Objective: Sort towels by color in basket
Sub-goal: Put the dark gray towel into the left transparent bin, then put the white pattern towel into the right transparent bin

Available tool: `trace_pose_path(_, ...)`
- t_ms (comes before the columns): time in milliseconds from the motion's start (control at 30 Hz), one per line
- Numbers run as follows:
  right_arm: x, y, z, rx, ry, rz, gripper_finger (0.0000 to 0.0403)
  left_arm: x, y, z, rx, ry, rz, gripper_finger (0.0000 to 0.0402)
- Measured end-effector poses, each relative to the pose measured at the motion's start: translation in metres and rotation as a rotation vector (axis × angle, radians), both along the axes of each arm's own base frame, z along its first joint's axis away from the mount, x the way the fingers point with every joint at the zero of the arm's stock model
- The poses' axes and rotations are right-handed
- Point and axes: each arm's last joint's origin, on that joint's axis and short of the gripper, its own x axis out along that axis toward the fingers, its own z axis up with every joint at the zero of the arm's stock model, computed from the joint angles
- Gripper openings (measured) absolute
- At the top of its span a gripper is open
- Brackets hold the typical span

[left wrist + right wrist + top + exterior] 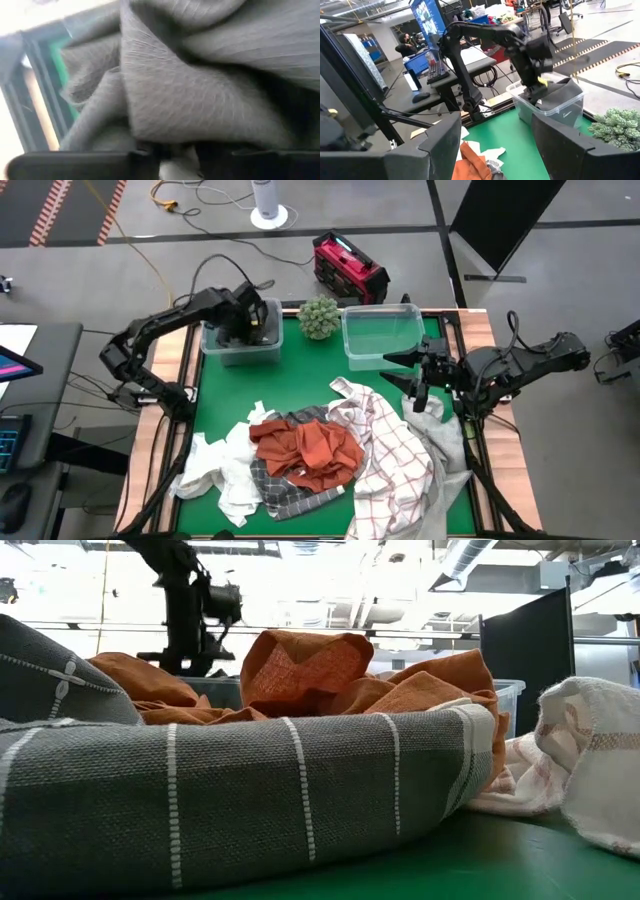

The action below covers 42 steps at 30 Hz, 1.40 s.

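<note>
A heap of towels lies in the middle of the green table: rust-orange, white with grid lines, dark grey plaid, white and light grey. In the low view the plaid towel lies in front of the orange one. My left gripper reaches down into the left clear bin, where a dark grey towel fills its wrist view. My right gripper is open and empty, hovering between the empty right bin and the heap.
A small green plant stands between the two bins at the far edge. A red device sits on the floor beyond the table. Bare green table shows between the bins and the heap. A person sits at a desk in the room.
</note>
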Motion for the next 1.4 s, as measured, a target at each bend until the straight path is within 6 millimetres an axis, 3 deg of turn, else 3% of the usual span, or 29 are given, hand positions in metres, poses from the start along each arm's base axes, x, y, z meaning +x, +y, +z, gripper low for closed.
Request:
trace_pose_path(300,0.004,0.002,-0.008,-0.029,0.073,0.021,0.0269,-0.015,-0.016,0.077,0.128,-0.085,-0.114,0.0213)
trace_pose_path(567,0.056,0.022,-0.062,-0.056,0.394,0.232,0.0269,-0.026,-0.062,0.126,0.302,-0.416,-0.321,0.0246)
trace_pose_path(900,0.118,0.039,-0.129,-0.047,0.598,0.446,0.0271,-0.019,-0.109,0.139,0.323,-0.541,-0.477,0.0247)
trace_pose_path(1033,0.137,0.041,-0.154,-0.009,0.669,0.421,0.0271,-0.009,-0.129,0.139,0.302,-0.547,-0.638,0.0247)
trace_pose_path(1267,0.161,0.050,-0.167,0.015,0.758,0.401,0.0271,0.005,-0.163,0.130,0.237,-0.479,-0.874,0.0247)
trace_pose_path(1400,0.160,0.040,-0.154,0.041,0.885,0.259,0.0271,0.004,-0.175,0.131,0.237,-0.491,-0.907,0.0247)
